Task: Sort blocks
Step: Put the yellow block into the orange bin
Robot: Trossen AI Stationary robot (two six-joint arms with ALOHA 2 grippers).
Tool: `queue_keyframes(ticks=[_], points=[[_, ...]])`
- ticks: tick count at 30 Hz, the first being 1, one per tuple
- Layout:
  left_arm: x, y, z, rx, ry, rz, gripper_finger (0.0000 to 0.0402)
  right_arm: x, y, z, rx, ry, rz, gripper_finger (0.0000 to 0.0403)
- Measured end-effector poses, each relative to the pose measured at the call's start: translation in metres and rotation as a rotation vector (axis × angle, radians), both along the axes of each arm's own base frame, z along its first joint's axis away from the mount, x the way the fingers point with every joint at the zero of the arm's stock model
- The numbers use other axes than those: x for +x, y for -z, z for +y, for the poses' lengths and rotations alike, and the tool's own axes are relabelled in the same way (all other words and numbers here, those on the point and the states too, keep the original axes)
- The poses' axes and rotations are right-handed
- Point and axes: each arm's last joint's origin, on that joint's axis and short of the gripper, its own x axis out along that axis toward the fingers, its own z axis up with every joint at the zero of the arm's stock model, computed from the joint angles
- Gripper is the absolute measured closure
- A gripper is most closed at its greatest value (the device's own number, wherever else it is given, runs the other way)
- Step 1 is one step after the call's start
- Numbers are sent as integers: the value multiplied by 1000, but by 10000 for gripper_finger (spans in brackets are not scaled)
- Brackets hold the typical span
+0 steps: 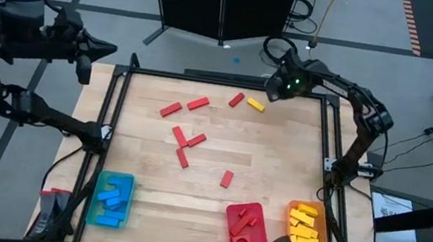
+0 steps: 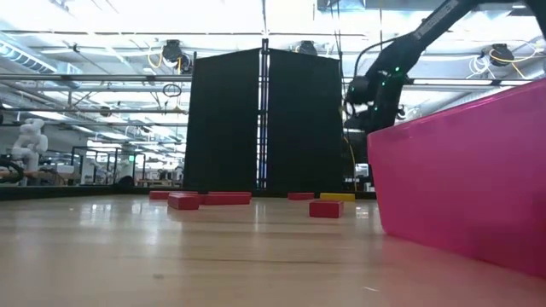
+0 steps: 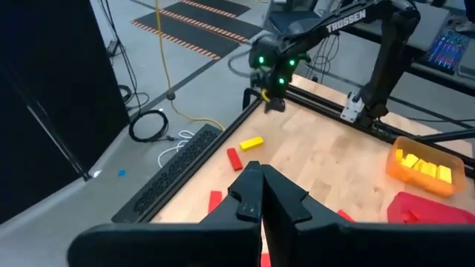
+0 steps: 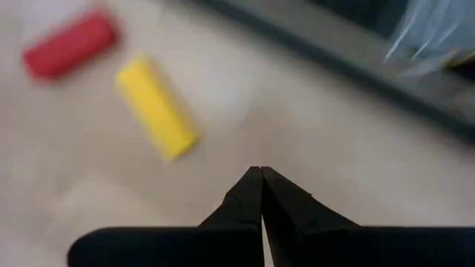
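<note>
Though blurred, yellow block (image 4: 156,108) beside pincer (image 4: 260,172)

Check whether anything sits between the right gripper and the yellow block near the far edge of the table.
Nothing visible does. The right gripper, shut and empty, hangs at the table's far edge close to the yellow block, with only bare wood between them. The nearest piece, a red block, lies on the yellow block's other side, clear of the approach.
</note>
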Motion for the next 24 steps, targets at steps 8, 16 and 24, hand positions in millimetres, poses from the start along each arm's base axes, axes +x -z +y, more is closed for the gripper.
queue_keyframes(ticks=[8, 16, 24], points=[[-1, 0, 0, 1, 0, -3, 401, -2, -14, -2, -211, -389, 104, 378], [-1, 0, 0, 0, 0, -2, 401, 15, -12, 17, -231, -728, 164, 253], [0, 0, 0, -1, 0, 0, 401, 33, 0, 28, -203, -772, 163, 114]])
